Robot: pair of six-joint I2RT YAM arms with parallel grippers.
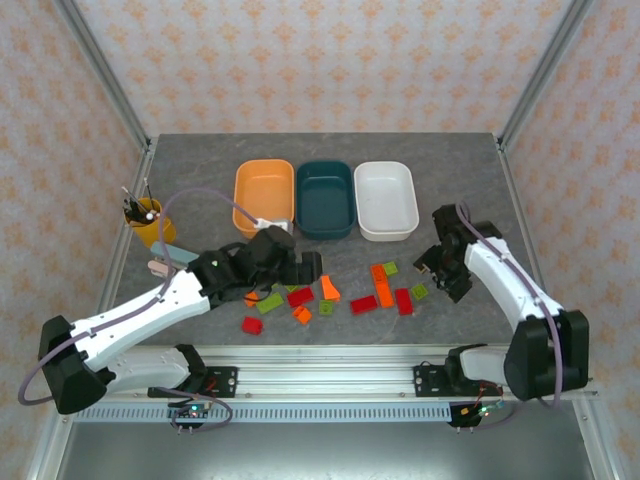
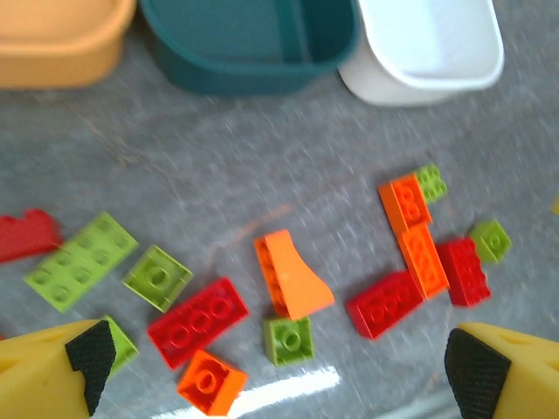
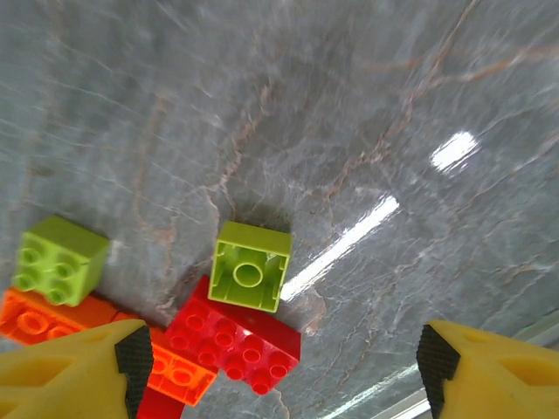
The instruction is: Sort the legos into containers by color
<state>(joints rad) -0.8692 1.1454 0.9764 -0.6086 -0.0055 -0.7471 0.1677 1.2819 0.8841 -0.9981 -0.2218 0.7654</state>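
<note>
Tubs, three: one orange tub (image 1: 264,195), one teal tub (image 1: 325,198), one white tub (image 1: 386,198). Loose bricks counted in the left wrist view, fourteen: four red bricks (image 2: 198,320), four orange bricks (image 2: 425,259), six green bricks (image 2: 80,260), one of them partly hidden. Yellow cup (image 1: 145,220), one. Robot arms (image 1: 150,310), two.

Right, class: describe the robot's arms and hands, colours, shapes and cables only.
The left arm and right arm have white links and black joints. A thin mauve-grey cable loops along each. The left hand and right hand carry yellow fingers with black textured pads.
</note>
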